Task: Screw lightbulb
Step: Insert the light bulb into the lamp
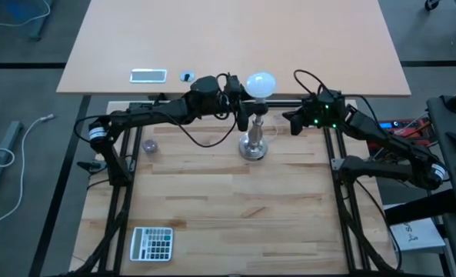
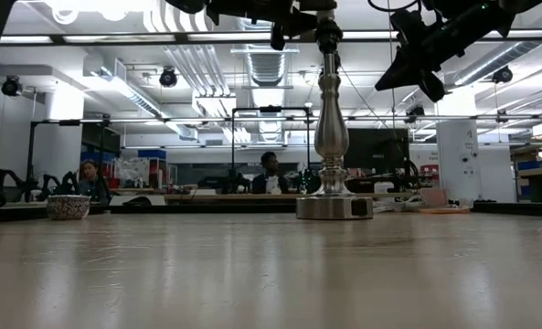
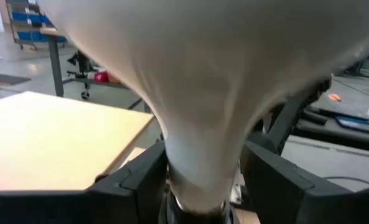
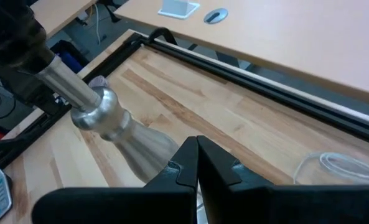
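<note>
The bulb (image 1: 261, 83) stands upright, base down, above the stand (image 1: 253, 146) at frame centre — left fingers (image 3: 137, 183) clamp its neck; right gripper (image 4: 196, 163) closed, empty.

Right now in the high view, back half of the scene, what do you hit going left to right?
White rectangular device → small round blue-rimmed object → left end effector gripping the lightbulb atop the silver stand → right end effector, shut, beside the stand.
</note>
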`<state>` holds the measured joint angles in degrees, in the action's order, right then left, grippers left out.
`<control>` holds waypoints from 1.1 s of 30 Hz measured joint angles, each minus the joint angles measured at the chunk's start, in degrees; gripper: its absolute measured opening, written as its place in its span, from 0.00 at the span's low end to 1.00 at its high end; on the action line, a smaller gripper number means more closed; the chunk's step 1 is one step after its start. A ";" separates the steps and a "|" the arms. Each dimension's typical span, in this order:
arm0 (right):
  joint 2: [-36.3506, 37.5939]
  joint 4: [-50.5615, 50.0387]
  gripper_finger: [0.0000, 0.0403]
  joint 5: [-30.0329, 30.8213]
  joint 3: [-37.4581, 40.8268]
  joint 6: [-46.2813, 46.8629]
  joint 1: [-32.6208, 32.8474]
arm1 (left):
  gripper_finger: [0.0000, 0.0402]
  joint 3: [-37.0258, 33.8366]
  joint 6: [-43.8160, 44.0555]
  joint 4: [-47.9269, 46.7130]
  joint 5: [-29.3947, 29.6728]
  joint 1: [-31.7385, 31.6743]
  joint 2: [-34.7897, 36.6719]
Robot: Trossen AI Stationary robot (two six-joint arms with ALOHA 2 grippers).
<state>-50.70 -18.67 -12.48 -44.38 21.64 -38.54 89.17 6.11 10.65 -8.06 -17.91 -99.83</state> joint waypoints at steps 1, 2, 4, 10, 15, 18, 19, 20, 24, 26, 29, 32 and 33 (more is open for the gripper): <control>0.00 0.32 0.00 -0.01 0.00 -0.24 0.00 | 0.48 -0.05 0.00 -0.09 0.01 0.00 0.00; 0.00 0.57 0.00 -0.02 0.00 -0.41 0.00 | 0.48 -0.05 0.00 -0.01 0.01 0.00 0.00; 0.00 1.62 0.00 -0.02 0.00 -0.47 0.00 | 0.47 -0.05 0.00 0.03 0.01 0.00 0.00; 0.56 7.55 0.00 -2.12 0.00 -0.78 0.00 | 0.39 -0.05 0.02 -0.54 0.01 0.09 0.00; 1.18 10.47 0.04 -4.11 -2.39 -4.22 -0.02 | 0.35 -0.05 0.09 -0.40 -0.01 0.11 0.00; 1.11 10.68 0.11 -4.56 -5.80 -8.10 -0.02 | 0.36 -0.05 0.32 -0.23 0.01 0.11 0.00; 0.91 10.47 0.14 -4.61 -7.19 -9.42 -0.02 | 0.37 -0.05 0.41 -0.23 0.01 0.11 0.00; 0.53 10.61 0.17 -4.67 -8.65 -10.35 -0.01 | 0.38 -0.05 0.42 -0.23 0.01 0.11 0.00; -2.36 10.64 0.30 -9.29 -14.58 -10.93 0.02 | 0.38 -0.05 0.42 -0.24 0.01 0.11 0.00; -4.52 9.85 0.36 -11.22 -17.33 -10.09 0.04 | 0.37 -0.05 0.42 -0.25 0.00 0.11 0.00; -8.13 8.87 0.43 -14.05 -21.40 -10.23 0.25 | 0.37 -0.05 0.42 -0.25 0.01 0.11 0.00; -11.60 6.06 0.49 -16.60 -24.87 -11.50 0.31 | 0.37 -0.05 0.42 -0.25 0.01 0.11 0.00; -12.55 5.05 0.51 -17.57 -25.75 -11.83 0.31 | 0.37 -0.05 0.42 -0.25 0.01 0.11 0.00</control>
<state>-63.24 -13.63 -30.05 -70.13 9.82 -38.24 89.12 6.52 10.39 -8.05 -17.80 -99.83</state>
